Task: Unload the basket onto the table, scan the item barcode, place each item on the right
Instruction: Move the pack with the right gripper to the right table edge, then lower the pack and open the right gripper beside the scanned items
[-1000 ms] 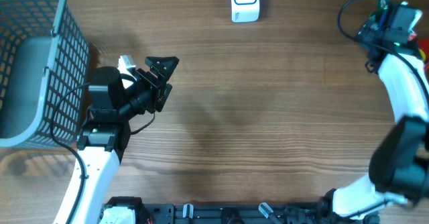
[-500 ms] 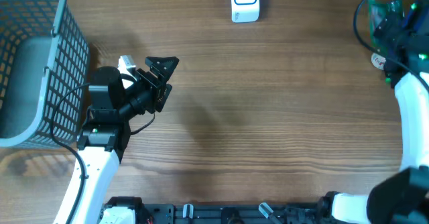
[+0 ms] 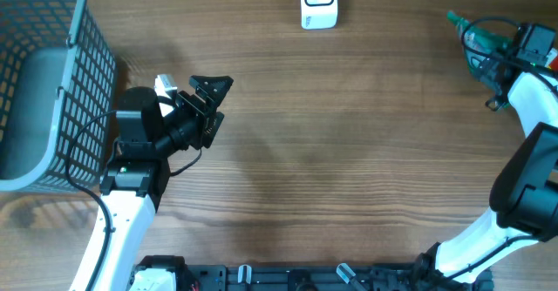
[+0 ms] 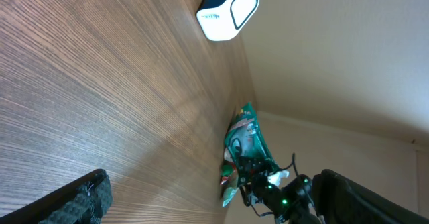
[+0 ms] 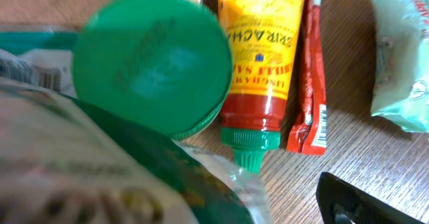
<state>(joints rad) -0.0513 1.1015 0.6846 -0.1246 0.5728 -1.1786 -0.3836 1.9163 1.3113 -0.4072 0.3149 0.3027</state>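
Several grocery items lie at the table's far right edge. Closest in the right wrist view is a green bag (image 5: 114,177), which fills the lower left of the frame. Behind it are a round green lid (image 5: 151,63), a sriracha bottle (image 5: 260,56), a red sachet (image 5: 310,83) with a small barcode and a pale green packet (image 5: 402,56). My right gripper (image 3: 486,40) hangs open over this pile. One of its fingers (image 5: 358,198) shows, apart from the bag, and the other is hidden. The white scanner (image 3: 318,1) stands at the back centre. My left gripper (image 3: 207,99) is open and empty.
A grey mesh basket (image 3: 83,82) stands at the left edge, right beside my left arm. In the left wrist view the scanner (image 4: 228,11) and the green bag (image 4: 244,140) show beyond bare wood tabletop (image 4: 100,103).
My right arm has swung round at the right edge, and its gripper now points left over the green bag. The left arm has not moved.
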